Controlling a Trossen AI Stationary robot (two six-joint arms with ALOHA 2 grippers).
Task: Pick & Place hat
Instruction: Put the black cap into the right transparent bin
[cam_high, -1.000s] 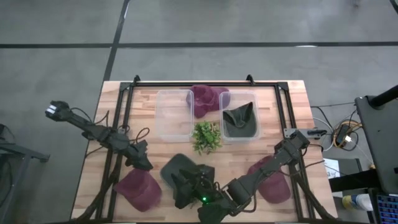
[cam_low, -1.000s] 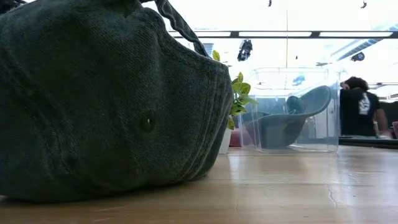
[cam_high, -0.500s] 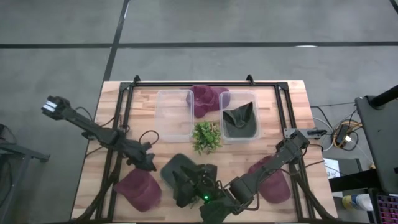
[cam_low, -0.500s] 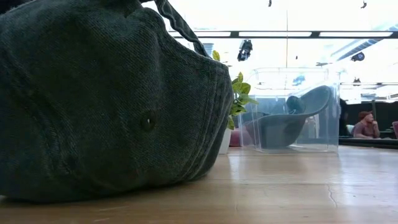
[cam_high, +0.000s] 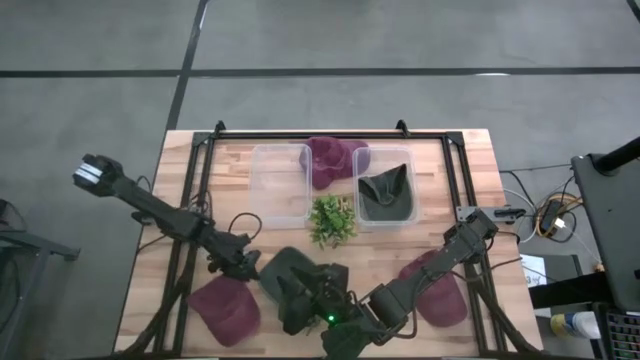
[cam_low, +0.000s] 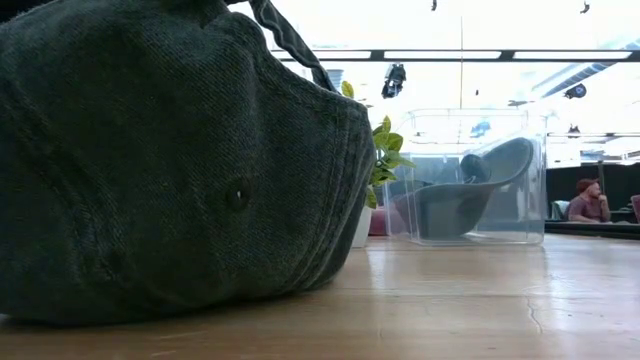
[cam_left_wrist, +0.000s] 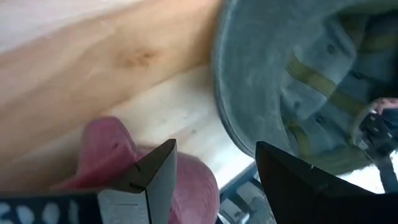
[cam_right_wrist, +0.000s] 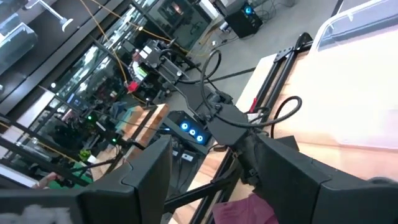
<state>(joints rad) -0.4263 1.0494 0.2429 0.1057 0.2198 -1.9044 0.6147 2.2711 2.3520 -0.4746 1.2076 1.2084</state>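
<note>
Presently the left gripper (cam_high: 243, 267), fingers spread and empty, hangs beside the dark green hat (cam_high: 290, 275) near the table's (cam_high: 480, 180) front edge. Right gripper (cam_high: 300, 303), also spread, rests over that hat. Best to close squarely on the brim edge, clear of the maroon hat (cam_high: 225, 308).

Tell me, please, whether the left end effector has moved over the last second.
Yes. In the high view the left end effector has moved rightward, away from the table's left rail, up to the dark green hat.
</note>
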